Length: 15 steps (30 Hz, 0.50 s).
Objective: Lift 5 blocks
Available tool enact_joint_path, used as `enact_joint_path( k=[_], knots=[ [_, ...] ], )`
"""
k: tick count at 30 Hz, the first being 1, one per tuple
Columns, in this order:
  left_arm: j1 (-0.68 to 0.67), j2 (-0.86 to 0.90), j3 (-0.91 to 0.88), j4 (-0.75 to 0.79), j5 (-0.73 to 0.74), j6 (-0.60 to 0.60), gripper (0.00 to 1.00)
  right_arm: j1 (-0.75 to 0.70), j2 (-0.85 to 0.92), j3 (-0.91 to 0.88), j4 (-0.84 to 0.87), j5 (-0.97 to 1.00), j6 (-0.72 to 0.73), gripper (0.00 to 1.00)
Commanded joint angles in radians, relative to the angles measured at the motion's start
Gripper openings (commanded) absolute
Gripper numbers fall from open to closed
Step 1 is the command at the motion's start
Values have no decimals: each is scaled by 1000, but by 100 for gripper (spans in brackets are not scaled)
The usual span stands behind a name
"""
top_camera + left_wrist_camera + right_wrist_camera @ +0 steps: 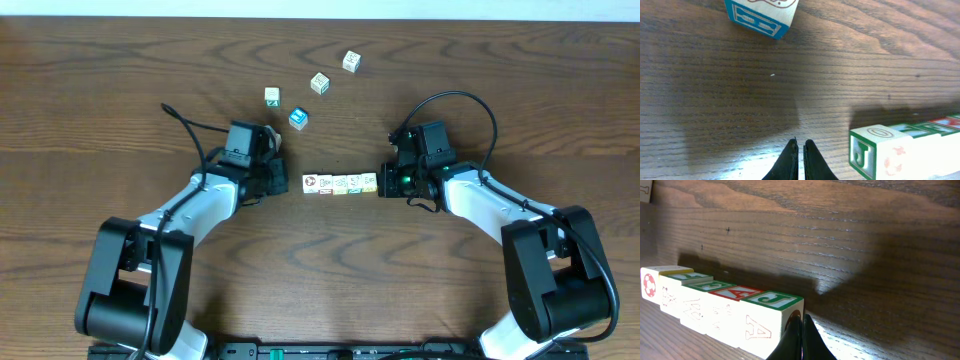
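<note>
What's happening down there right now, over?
Both shut: left gripper just short of the blocks, right gripper at their other end. Five in a row, on the table. Nothing in the way; blue cube sits clear.

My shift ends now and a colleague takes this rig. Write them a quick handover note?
Left pincer: shut, empty, just short of the row's near end.
Right pincer: shut, empty, at the row's other end; contact unclear.
Blocks: five small cream-white wooden cubes with printed faces, one touching row on the brown wooden table.
Done: row lined up between the pincers.
To do: squeeze from both ends, probably, and lift.
</note>
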State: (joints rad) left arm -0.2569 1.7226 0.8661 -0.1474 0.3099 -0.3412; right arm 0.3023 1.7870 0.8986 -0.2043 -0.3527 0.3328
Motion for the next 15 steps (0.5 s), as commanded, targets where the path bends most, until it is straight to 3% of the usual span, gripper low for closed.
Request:
enact_joint_path(
  k=[1,15],
  knots=[
    [45,6,19,4,146,-16,7,-14,12,18,3,-19,11,1],
    [104,121,19,46,354,-8,7,-14,12,18,2,-20,11,1]
  ],
)
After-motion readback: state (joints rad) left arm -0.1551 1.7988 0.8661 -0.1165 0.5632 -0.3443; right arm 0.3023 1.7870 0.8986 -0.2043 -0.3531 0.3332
